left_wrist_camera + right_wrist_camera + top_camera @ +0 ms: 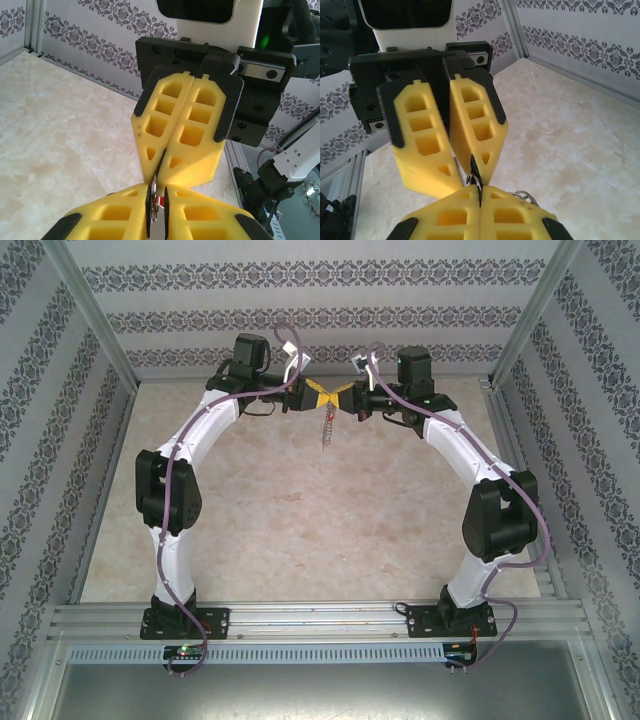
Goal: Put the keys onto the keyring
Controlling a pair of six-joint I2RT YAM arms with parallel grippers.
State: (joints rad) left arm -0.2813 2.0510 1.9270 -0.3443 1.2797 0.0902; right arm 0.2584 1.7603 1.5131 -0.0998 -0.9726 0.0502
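Right now my left tool and my right tool meet tip to tip, high above the worktop. My right tool is pressed together on the top of the keyring, a bit of silver loop showing right at its tips. My left tool is still closing on the key, whose red head sits between its fingers beside a silver edge. The keyring hangs just below the two tools, its long axis running from the fingertips straight down toward the worktop, the row of small pieces dangling along it. Of the key I see too little to tell which way its blade points. I judge the main danger to be the key itself: it is tiny against my fingers, so a slightly skewed squeeze could flip it or shoot it out, and it would drop to the worktop below. The loop could also twist in my right tool's pinch if my left pushes sideways, taking the opening out of line. With the tips this close, any overshoot drives yellow finger into yellow finger, and the hanging part may swing.
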